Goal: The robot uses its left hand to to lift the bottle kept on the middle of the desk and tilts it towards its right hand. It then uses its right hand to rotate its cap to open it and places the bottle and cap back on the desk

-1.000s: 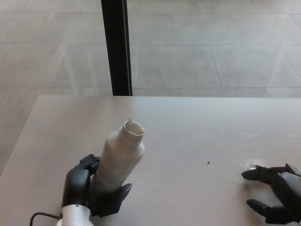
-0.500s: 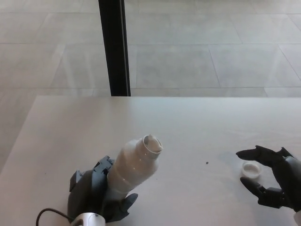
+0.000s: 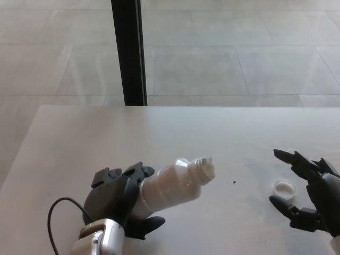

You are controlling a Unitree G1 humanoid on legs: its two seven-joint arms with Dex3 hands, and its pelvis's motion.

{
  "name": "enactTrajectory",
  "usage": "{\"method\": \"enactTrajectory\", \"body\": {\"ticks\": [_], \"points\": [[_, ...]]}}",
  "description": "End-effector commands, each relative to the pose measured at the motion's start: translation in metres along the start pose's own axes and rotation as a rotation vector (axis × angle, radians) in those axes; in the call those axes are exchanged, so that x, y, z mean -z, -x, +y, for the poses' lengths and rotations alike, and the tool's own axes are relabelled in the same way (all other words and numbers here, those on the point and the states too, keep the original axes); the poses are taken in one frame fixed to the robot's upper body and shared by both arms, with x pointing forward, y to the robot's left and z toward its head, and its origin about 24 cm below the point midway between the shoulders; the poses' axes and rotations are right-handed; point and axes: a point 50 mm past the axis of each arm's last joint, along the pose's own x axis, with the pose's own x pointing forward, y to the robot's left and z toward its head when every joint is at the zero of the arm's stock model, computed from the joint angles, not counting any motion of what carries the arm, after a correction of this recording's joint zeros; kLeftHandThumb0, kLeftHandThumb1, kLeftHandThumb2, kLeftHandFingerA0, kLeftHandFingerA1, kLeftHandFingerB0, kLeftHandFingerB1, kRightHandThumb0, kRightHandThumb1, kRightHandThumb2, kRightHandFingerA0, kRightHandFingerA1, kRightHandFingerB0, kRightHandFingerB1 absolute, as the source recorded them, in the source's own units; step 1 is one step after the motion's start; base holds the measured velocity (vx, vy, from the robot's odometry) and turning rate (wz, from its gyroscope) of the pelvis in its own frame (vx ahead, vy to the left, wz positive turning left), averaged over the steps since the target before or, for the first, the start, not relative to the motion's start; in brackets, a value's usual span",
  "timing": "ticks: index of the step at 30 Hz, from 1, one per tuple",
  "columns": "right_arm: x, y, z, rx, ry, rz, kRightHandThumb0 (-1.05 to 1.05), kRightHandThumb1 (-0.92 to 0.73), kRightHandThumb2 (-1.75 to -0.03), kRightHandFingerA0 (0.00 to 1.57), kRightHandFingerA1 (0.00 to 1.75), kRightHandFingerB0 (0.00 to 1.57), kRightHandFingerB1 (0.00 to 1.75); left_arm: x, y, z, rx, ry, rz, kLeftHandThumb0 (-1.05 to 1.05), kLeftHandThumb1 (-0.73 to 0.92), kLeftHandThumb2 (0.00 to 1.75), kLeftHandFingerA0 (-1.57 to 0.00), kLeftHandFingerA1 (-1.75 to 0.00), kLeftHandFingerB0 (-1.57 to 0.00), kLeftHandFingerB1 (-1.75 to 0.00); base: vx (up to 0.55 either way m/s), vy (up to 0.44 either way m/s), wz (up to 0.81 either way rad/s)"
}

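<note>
The white plastic bottle (image 3: 175, 182) is held by the left hand (image 3: 119, 199) above the near-left part of the desk (image 3: 175, 133), tilted steeply so its uncapped neck is aimed toward the right hand (image 3: 308, 196). The cap (image 3: 285, 187) is seen lying on the desk between that hand's spread, empty fingers. The bottle's base is hidden by the grasping fingers, and the right hand is cut off by the frame edge.

Left hand (image 3: 119, 199) is wrapped around the white bottle (image 3: 172, 182), which is tipped well over, its open neck aimed toward the right side. The cap (image 3: 285, 187) sits on the pale worktop (image 3: 212, 133), rim up. Right hand (image 3: 308, 196) hovers beside it, fingers (image 3: 289, 158) spread apart around the cap, not touching.
</note>
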Motion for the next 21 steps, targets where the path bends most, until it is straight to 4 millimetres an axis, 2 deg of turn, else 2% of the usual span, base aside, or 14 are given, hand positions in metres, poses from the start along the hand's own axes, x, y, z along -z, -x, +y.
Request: {"method": "enactTrajectory", "body": {"ticks": [1,3,5,6,9,11,12,13,15,16,18,19,20,21], "points": [[-0.011,-0.007,-0.024,0.155,0.015,-0.067,-0.49,-0.61,-0.62,0.00,0.78,0.28,0.35,0.052,-0.012,0.034,0.482,-0.507,0.421,-0.86,0.49,0.88,0.00,-0.18,-0.07,-0.02,0.00,0.000,0.00],[-0.011,-0.007,-0.023,0.159,0.009,-0.074,-0.49,-0.61,-0.63,0.00,0.81,0.28,0.36,0.046,-0.015,0.041,0.472,-0.486,0.417,-0.83,0.59,0.58,0.00,0.00,0.00,-0.18,0.00,0.000,0.00],[-0.011,-0.007,-0.023,0.158,0.010,-0.074,-0.49,-0.61,-0.63,0.00,0.81,0.28,0.36,0.044,-0.016,0.042,0.475,-0.481,0.421,-0.83,0.59,0.58,0.00,0.00,0.00,-0.18,0.00,0.000,0.00],[-0.011,-0.008,-0.023,0.162,0.012,-0.080,-0.50,-0.62,-0.63,0.00,0.85,0.29,0.36,0.042,-0.018,0.044,0.491,-0.475,0.415,-0.91,0.52,0.92,0.00,-0.20,-0.11,0.00,0.00,0.000,0.00],[-0.013,-0.008,-0.023,0.173,0.012,-0.092,-0.48,-0.62,-0.61,0.00,0.84,0.31,0.35,0.038,-0.019,0.049,0.510,-0.432,0.412,-0.91,0.51,0.92,0.00,-0.19,-0.12,0.00,0.00,0.000,0.00],[-0.013,-0.008,-0.023,0.178,0.008,-0.092,-0.47,-0.61,-0.60,0.00,0.85,0.31,0.35,0.038,-0.019,0.050,0.519,-0.423,0.421,-0.87,0.50,0.71,0.00,0.00,0.00,-0.17,0.00,0.000,0.00],[-0.013,-0.008,-0.025,0.186,0.010,-0.098,-0.39,-0.42,-0.90,0.02,0.60,0.23,0.54,0.038,-0.020,0.052,0.547,-0.444,0.420,-0.90,0.52,0.92,0.00,-0.18,-0.13,0.00,0.00,0.000,0.00],[-0.013,-0.008,-0.026,0.190,0.012,-0.101,-0.38,-0.42,-0.91,0.03,0.61,0.23,0.54,0.037,-0.020,0.053,0.561,-0.450,0.422,-0.89,0.59,0.60,0.00,-0.03,0.00,-0.22,0.00,0.000,0.00],[-0.012,-0.008,-0.027,0.196,0.012,-0.103,-0.37,-0.42,-0.91,0.06,0.62,0.23,0.54,0.037,-0.021,0.055,0.570,-0.441,0.429,-0.88,0.59,0.60,0.00,-0.02,0.00,-0.22,0.00,0.000,0.00],[-0.012,-0.008,-0.027,0.196,0.008,-0.098,-0.38,-0.42,-0.90,0.04,0.61,0.24,0.54,0.037,-0.021,0.056,0.572,-0.442,0.429,-0.88,0.50,0.91,0.00,-0.24,-0.10,-0.04,0.00,0.000,0.00],[-0.011,-0.007,-0.027,0.201,0.007,-0.093,-0.37,-0.42,-0.90,0.04,0.61,0.24,0.54,0.036,-0.020,0.057,0.568,-0.428,0.429,-0.87,0.50,0.90,0.00,-0.24,-0.10,-0.04,0.00,0.000,0.00],[-0.011,-0.007,-0.027,0.201,0.006,-0.090,-0.45,-0.61,-0.58,0.00,0.87,0.35,0.33,0.037,-0.020,0.058,0.550,-0.406,0.435,-0.86,0.47,0.89,0.00,-0.23,-0.04,-0.05,0.00,0.000,0.00],[-0.010,-0.006,-0.027,0.201,0.006,-0.088,-0.36,-0.41,-0.90,0.05,0.62,0.25,0.54,0.036,-0.019,0.058,0.551,-0.407,0.426,-0.87,0.49,0.89,0.00,-0.22,0.00,-0.04,0.00,0.000,0.00],[-0.010,-0.006,-0.027,0.202,0.008,-0.088,-0.44,-0.60,-0.58,0.00,0.89,0.35,0.34,0.036,-0.018,0.058,0.548,-0.406,0.427,-0.87,0.48,0.89,0.00,-0.21,-0.03,-0.04,0.00,0.000,0.00]]}}
